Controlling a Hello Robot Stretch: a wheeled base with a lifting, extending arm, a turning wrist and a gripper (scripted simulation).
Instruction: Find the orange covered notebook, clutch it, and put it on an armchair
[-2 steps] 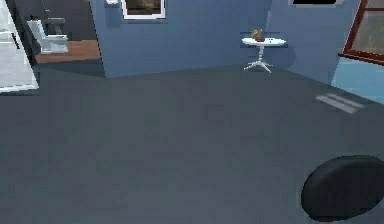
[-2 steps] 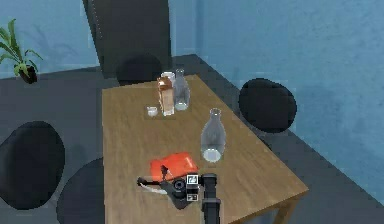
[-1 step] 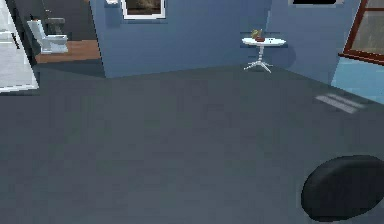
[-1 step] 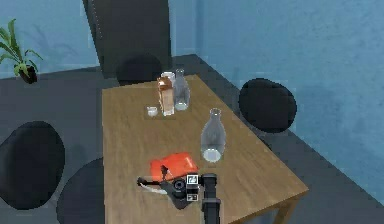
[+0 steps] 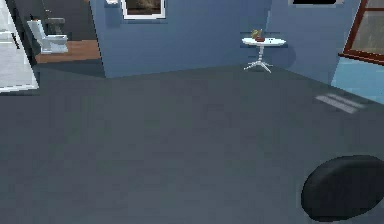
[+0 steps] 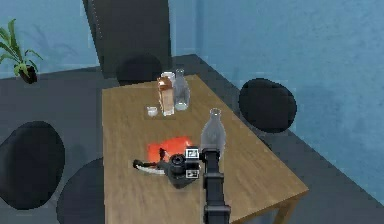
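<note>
An orange flat notebook [image 6: 170, 149] lies on the wooden table [image 6: 140, 135] in the arm side view, near the table's middle. The dark arm [image 6: 214, 195] rises from the bottom edge to its white marker squares. Left of them the gripper [image 6: 150, 166] reaches over the notebook's near edge. I cannot tell whether it holds anything, since the notebook rests on the tabletop right at the fingers.
On the table stand a brown jar [image 6: 161, 95], a clear bottle [image 6: 181, 88] and a taller clear bottle [image 6: 212, 130]. Dark round chairs [image 6: 268, 103] [image 6: 30, 165] ring the table. The forward view has open grey floor, a small white side table [image 5: 263, 42] and a toilet [image 5: 48, 38] past a doorway.
</note>
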